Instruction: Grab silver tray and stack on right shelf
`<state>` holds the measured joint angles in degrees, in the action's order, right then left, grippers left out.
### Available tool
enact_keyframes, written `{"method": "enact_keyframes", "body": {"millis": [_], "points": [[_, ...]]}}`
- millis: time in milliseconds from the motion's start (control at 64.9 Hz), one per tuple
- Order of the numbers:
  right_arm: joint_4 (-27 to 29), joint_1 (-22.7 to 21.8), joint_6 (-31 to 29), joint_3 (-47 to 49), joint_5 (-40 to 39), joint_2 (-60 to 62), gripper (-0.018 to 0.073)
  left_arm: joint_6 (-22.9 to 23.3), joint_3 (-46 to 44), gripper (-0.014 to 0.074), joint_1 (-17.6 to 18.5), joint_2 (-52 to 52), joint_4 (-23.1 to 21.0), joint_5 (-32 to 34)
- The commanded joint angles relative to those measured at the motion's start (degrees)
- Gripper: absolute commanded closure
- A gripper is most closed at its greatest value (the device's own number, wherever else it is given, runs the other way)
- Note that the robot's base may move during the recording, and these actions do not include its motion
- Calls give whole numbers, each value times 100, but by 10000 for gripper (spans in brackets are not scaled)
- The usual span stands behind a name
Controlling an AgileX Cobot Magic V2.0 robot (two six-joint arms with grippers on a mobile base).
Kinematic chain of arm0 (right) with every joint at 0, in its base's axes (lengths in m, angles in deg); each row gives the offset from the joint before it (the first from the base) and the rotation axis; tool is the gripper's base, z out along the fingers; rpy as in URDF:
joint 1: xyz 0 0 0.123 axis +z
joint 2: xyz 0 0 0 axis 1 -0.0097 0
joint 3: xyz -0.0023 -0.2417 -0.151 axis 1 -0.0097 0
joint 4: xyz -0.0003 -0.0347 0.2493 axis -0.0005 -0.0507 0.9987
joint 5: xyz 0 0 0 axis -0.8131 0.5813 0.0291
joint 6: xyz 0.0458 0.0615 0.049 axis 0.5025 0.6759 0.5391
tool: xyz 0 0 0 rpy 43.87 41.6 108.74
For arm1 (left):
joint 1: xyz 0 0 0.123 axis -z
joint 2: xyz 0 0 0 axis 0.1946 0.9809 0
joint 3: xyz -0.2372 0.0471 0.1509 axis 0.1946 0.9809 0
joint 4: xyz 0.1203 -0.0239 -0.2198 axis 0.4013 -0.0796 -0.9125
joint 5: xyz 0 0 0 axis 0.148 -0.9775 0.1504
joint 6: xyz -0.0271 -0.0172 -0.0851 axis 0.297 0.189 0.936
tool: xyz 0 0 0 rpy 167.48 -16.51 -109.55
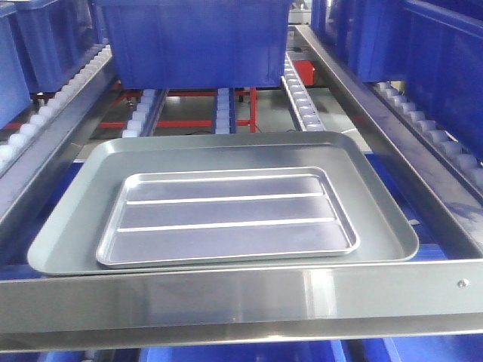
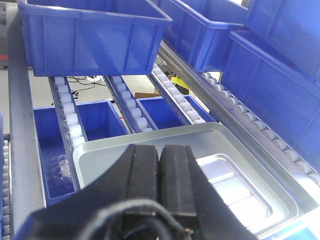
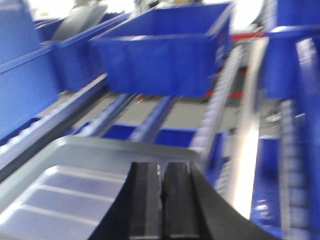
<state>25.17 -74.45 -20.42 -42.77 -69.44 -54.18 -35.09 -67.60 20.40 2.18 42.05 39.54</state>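
Left wrist-mounted view showed the left hand [image 2: 159, 185] with its two black fingers pressed together and nothing between them, held short of the near-left part of the trays. The right wrist-mounted view, blurred, showed the right hand [image 3: 161, 200] likewise pressed together and empty, short of the near-right corner of the trays. Just beyond both hands the silver tray [image 1: 226, 215] lay flat inside the larger grey tray [image 1: 68, 226], its two ridges running across its base, its rim inside the grey one on every side. The grey tray rested on the roller rails of the right shelf [image 1: 226, 298], just behind the flat steel front bar. Farther back a blue bin [image 1: 196, 38] stood on the same rails, with more blue bins to either side. Neither hand touched the silver tray, so the job appeared either not yet begun or already finished with the tray stacked; the pictures alone did not settle which. If a grasp was still due, the next move would call for one hand to spread, reach to the low rim, and pinch it without dragging the grey tray beneath.
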Motion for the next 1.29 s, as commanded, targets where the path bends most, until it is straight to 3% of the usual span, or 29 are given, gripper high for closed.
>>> {"method": "enact_keyframes", "body": {"millis": [0, 46, 154, 385, 1017, 1141, 1171, 1202, 1279], "points": [[859, -419, -1221, -158, -569, 460, 509, -19, -167, 678, 46, 5, 30, 512], [987, -639, -1501, -349, -608, 694, 509, -19, -167, 678, 46, 5, 30, 512], [987, -907, -1348, -724, -537, 1258, 509, -19, -167, 678, 46, 5, 30, 512], [866, -905, -1228, -709, 148, 1607, 509, -19, -167, 678, 46, 5, 30, 518], [866, -898, -1228, -709, 158, 1607, 509, -19, -155, 678, 46, 5, 30, 529], [866, -898, -1228, -709, 158, 1607, 510, -19, -25, 678, -2, -48, 492, 598], [866, -898, -1228, -709, 158, 1607, 510, -46, 23, 678, -78, -72, 337, 585], [866, -898, -1228, -709, 158, 1607, 510, -286, 92, 678, -179, -136, -134, 559], [866, -898, -1228, -709, 158, 1607, 510, -2250, 394, 678, -539, -365, -1558, 816]]}}
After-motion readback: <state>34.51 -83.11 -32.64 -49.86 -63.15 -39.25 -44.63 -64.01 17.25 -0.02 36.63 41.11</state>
